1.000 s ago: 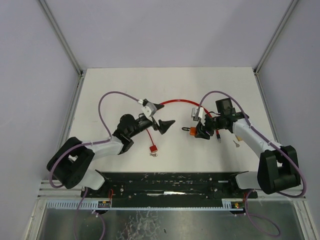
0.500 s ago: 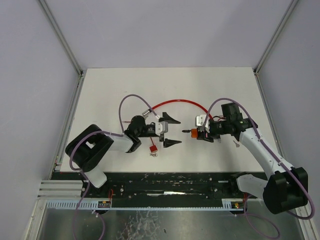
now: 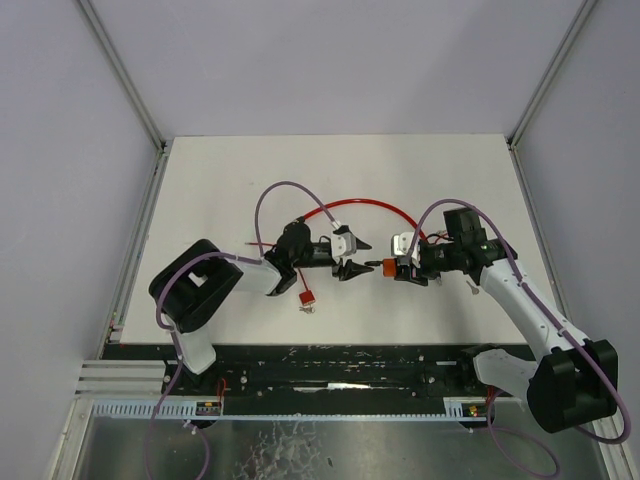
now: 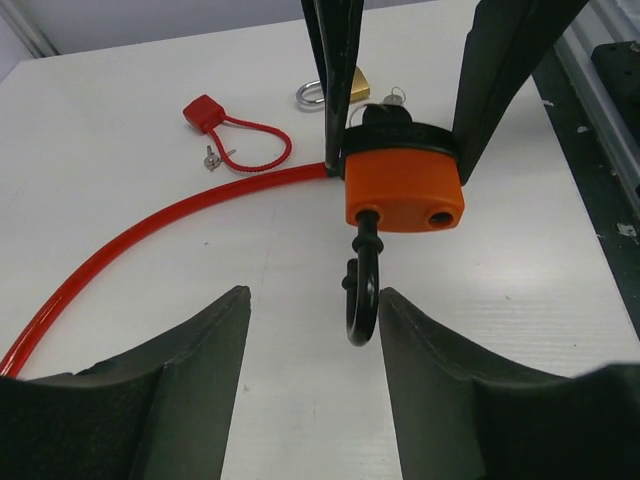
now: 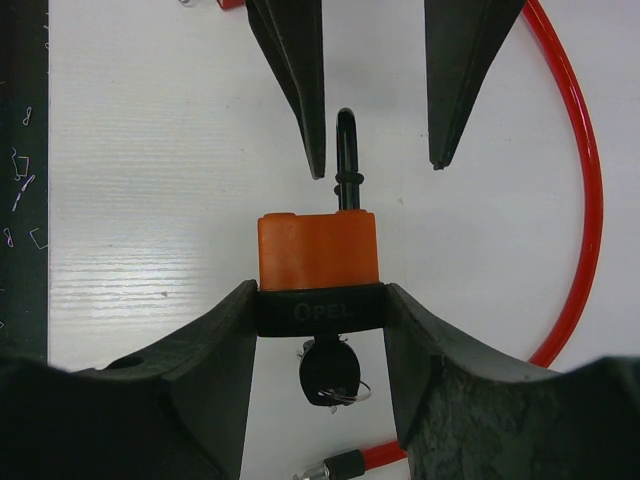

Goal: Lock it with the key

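Gaping black shackle point(image 4: 361, 290) on orange padlock point(image 4: 404, 190)

Orange padlock point(image 3: 386, 266), two red padlocks point(image 3: 306, 297), brass padlock point(image 4: 359, 84): four; cable point(image 3: 360, 203): one.

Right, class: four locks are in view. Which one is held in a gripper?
The orange padlock, clamped in the right gripper with a key in it. The red cable locks and the brass padlock lie loose on the table.

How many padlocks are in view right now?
4: an orange padlock held in the right gripper, two red cable padlocks on the table, and a brass padlock partly hidden behind that gripper's finger.
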Tool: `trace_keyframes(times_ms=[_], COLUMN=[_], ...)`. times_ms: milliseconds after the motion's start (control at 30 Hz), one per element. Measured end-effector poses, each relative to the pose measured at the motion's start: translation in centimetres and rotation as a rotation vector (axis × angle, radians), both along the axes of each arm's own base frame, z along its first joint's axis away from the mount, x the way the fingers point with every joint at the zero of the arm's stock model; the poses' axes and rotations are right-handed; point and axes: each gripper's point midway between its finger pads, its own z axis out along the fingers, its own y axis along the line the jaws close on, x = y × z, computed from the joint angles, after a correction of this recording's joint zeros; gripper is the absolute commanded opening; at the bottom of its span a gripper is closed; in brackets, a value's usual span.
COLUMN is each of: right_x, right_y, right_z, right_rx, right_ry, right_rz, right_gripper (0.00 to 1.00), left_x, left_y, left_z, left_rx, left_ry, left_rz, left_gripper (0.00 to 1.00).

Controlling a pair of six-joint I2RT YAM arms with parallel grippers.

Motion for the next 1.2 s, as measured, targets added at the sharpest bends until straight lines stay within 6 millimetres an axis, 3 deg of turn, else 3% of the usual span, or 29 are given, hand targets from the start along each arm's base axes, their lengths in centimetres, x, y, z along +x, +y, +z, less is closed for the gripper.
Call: trace_keyframes(times_ms=[333,467,567,600,700,800,967,1200], right_x=[0.2,0.3,0.4,0.4,0.4,0.0,0.1,-0.5], right_y=[0.0,0.0,0.0,0.0,0.0,0.2,-0.3,0.4], right_z=[-0.1,0.0,0.0,0.0,-0.1,0.1,1.2,3.7], right_rx=[0.001,0.002,0.001,0.002,0.004,0.029,0.118,0.282], right_ry=[-0.013,-0.019,-0.025,-0.023,-0.019,0.003,0.066,0.176], right_rz=[-0.003,-0.003,-0.007,-0.008,-0.010,-0.005,-0.052,-0.067], right_gripper=[0.00,0.00,0.00,0.04,0.47,0.75,0.90,0.91], left_x=[-0.6,-1.0,-1.1,-1.2,-1.3,-1.6,-3.0,-4.1], left_y=[-0.9,-1.2,-1.3,-1.3,-1.2,-0.6,1.2,2.3], left_z=[0.6,0.5,0.5,0.4,0.4,0.6,0.8,2.3], left_rx=[-0.010,0.007,0.015,0.016,0.015,0.012,0.013,-0.020], left_ry=[0.039,0.063,0.076,0.080,0.088,0.076,0.038,-0.036], left_rz=[-0.071,-0.106,-0.121,-0.124,-0.126,-0.108,-0.080,-0.071], left_gripper=[0.24,0.02,0.00,0.00,0.00,0.00,0.00,0.00])
